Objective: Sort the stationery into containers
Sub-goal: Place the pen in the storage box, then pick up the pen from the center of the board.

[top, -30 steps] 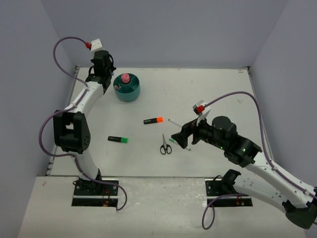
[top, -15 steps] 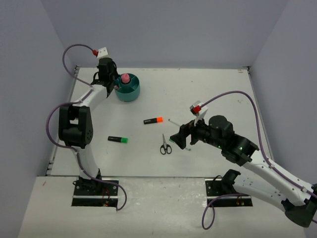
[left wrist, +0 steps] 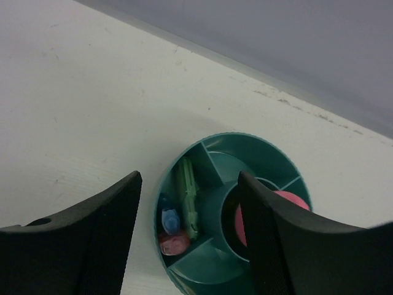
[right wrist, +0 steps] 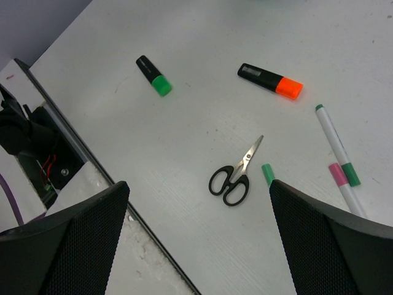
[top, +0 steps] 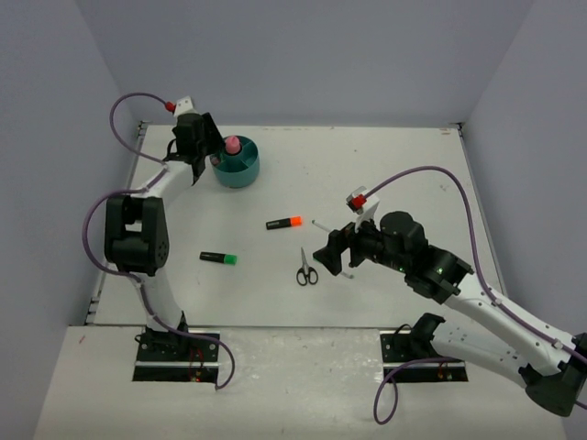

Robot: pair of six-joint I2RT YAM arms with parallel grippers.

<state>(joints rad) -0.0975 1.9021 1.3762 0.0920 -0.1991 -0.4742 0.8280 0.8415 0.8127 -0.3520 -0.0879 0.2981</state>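
The round teal organiser (top: 240,174) stands at the back left with a pink tube (top: 232,145) in its centre well. My left gripper (top: 206,160) hovers open over its left side. In the left wrist view the organiser (left wrist: 279,153) holds a pale-green marker (left wrist: 186,184), a blue marker (left wrist: 170,220) and a pink marker (left wrist: 175,243) in one compartment. On the table lie an orange-capped highlighter (top: 283,223), a green-capped highlighter (top: 218,258), black-handled scissors (top: 306,269) and thin white pens (right wrist: 334,142). My right gripper (top: 332,254) hangs open and empty above the scissors (right wrist: 235,174).
The table's near edge with a black strip (right wrist: 92,160) runs left of the scissors in the right wrist view. The grey back wall meets the table just behind the organiser (left wrist: 245,67). Grey walls close in both sides.
My left gripper has come down over the organiser's left side, and its jaws have opened. My right arm has crept slightly left above the scissors, jaws still open.
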